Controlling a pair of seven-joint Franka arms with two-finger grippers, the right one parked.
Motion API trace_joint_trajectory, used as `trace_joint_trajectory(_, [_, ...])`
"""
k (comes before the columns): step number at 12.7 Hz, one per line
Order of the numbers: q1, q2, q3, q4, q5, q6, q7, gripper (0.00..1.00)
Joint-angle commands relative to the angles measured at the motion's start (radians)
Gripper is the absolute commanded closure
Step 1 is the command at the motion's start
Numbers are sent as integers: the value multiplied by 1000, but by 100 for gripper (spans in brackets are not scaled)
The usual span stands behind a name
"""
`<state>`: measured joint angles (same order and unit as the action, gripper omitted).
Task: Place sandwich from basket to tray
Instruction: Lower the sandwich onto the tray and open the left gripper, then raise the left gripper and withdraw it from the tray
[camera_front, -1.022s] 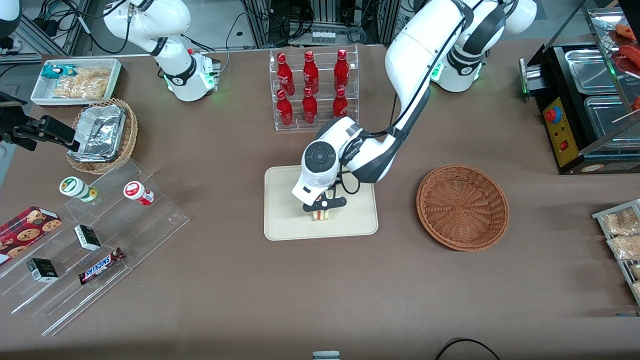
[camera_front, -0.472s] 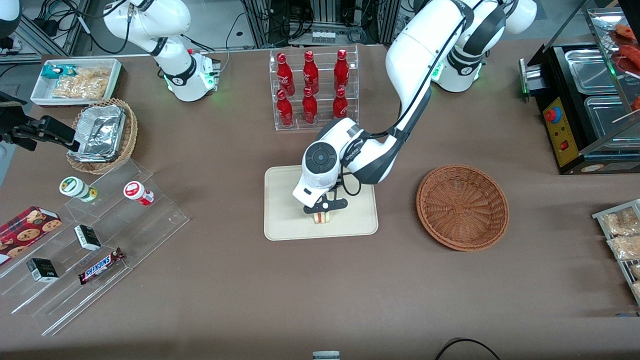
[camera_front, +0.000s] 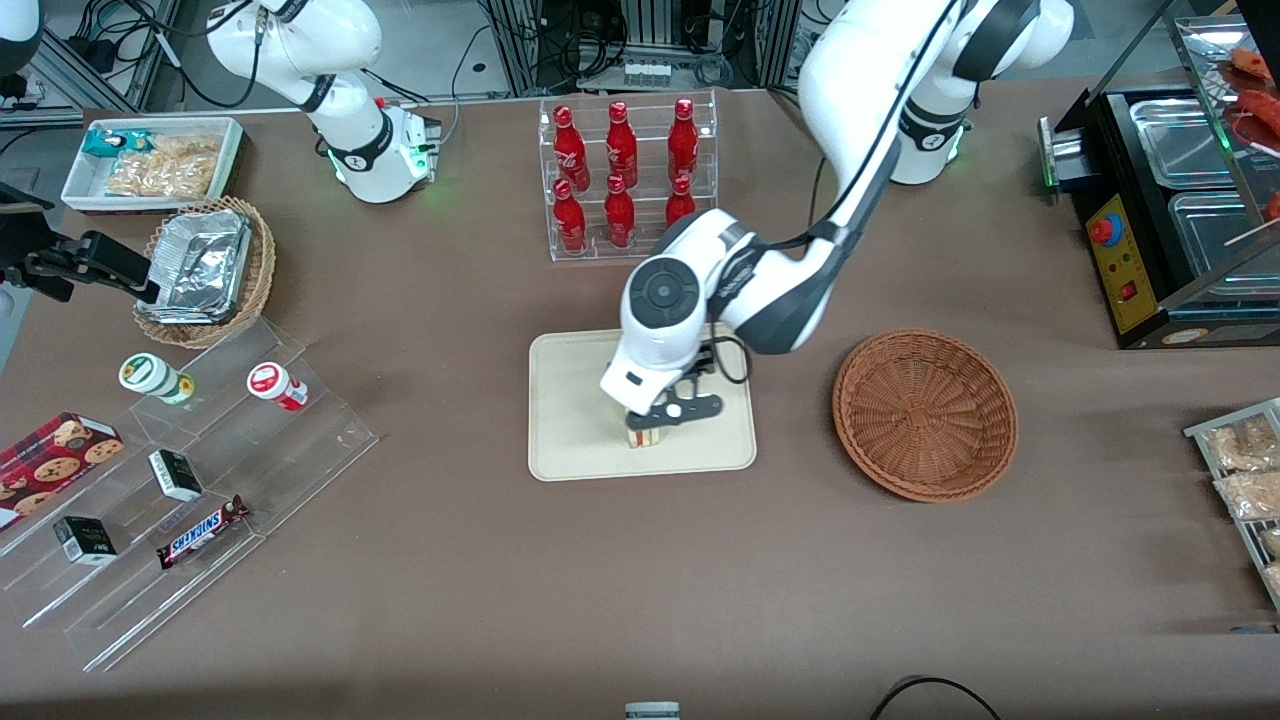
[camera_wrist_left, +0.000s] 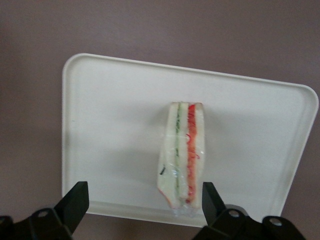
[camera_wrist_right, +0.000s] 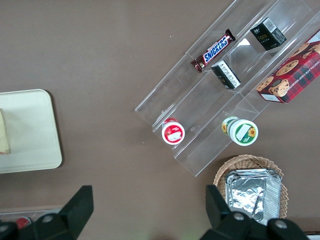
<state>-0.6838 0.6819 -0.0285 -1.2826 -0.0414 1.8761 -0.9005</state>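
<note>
The sandwich (camera_front: 645, 437) stands on its edge on the cream-beige tray (camera_front: 570, 400), in the middle of the tray. My left gripper (camera_front: 662, 421) hovers just above it, open and empty. In the left wrist view the sandwich (camera_wrist_left: 182, 155) lies on the tray (camera_wrist_left: 115, 125) with its red and green filling showing, between my spread black fingers (camera_wrist_left: 76, 200), close to one and not touching either; the gripper (camera_wrist_left: 144, 200) holds nothing. The reddish-brown basket (camera_front: 925, 413) sits empty beside the tray, toward the working arm's end. The right wrist view shows the tray's edge (camera_wrist_right: 30, 130).
A clear rack of red bottles (camera_front: 620, 180) stands farther from the front camera than the tray. A stepped acrylic shelf with snacks (camera_front: 190, 480), a lighter wicker basket with foil containers (camera_front: 205, 270) and a white bin (camera_front: 150, 160) lie toward the parked arm's end. A black food warmer (camera_front: 1170, 200) stands at the working arm's end.
My left gripper has risen off the sandwich and shifted slightly toward the basket. The sandwich stays on the tray.
</note>
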Motion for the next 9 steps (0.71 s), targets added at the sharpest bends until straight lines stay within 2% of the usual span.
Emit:
trace_joint_trajectory(1, [30, -64, 32, -55, 15, -79, -8, 0])
trace_joint_trajectory(3, [90, -102, 32, -107, 18, -83, 43, 0])
trace_joint_trajectory(9, [297, -342, 32, -368, 20, -92, 407, 0])
